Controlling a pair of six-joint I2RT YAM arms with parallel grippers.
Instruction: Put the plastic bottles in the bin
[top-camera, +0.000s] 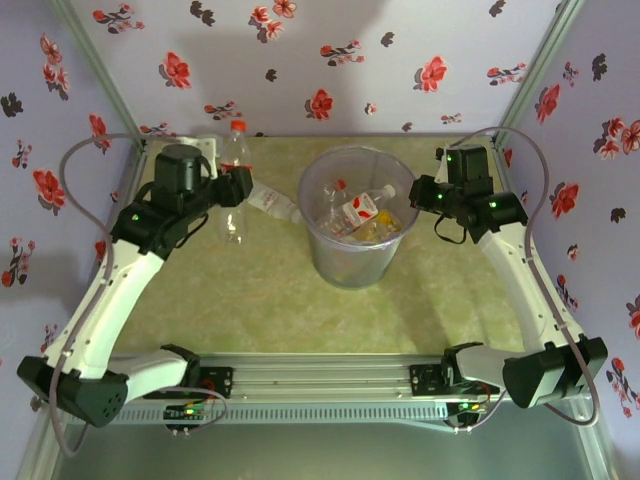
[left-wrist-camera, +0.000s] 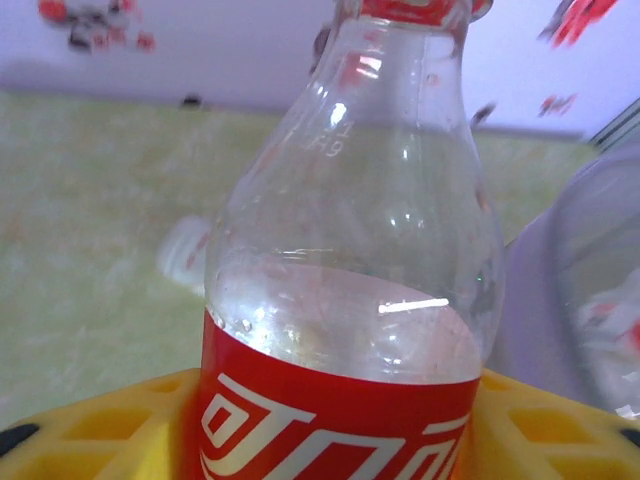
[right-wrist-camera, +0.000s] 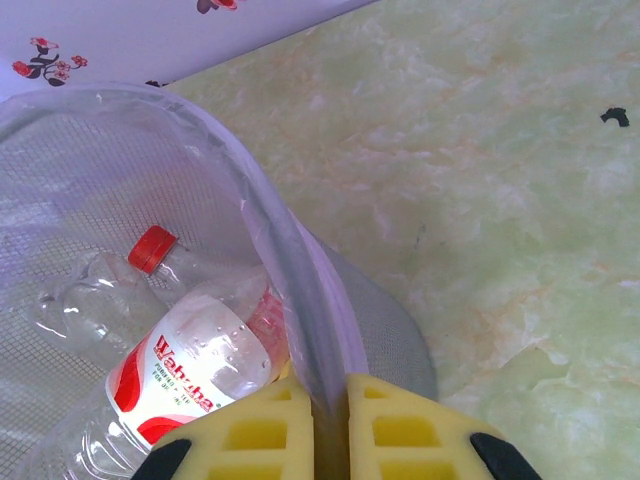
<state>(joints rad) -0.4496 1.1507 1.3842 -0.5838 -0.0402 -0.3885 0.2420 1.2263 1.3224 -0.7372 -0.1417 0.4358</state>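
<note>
A clear plastic bottle (top-camera: 233, 170) with a red cap is held upright in the air left of the bin, and my left gripper (top-camera: 236, 188) is shut on it. In the left wrist view its red label (left-wrist-camera: 330, 420) sits between the yellow fingers (left-wrist-camera: 90, 430). A second clear bottle (top-camera: 272, 203) lies on the table between that gripper and the bin (top-camera: 330, 262). The grey-lilac bin holds several bottles (top-camera: 362, 208), among them a red-labelled one (right-wrist-camera: 190, 360) and a red-capped one (right-wrist-camera: 100, 290). My right gripper (top-camera: 420, 195) is shut on the bin's right rim (right-wrist-camera: 300, 290).
Floral walls close in the green marbled table (top-camera: 270, 290) on three sides. A white camera mount sits on the left arm's wrist. The bin's wall (left-wrist-camera: 590, 280) is close to the right of the held bottle. The lying bottle (left-wrist-camera: 185, 255) is behind it.
</note>
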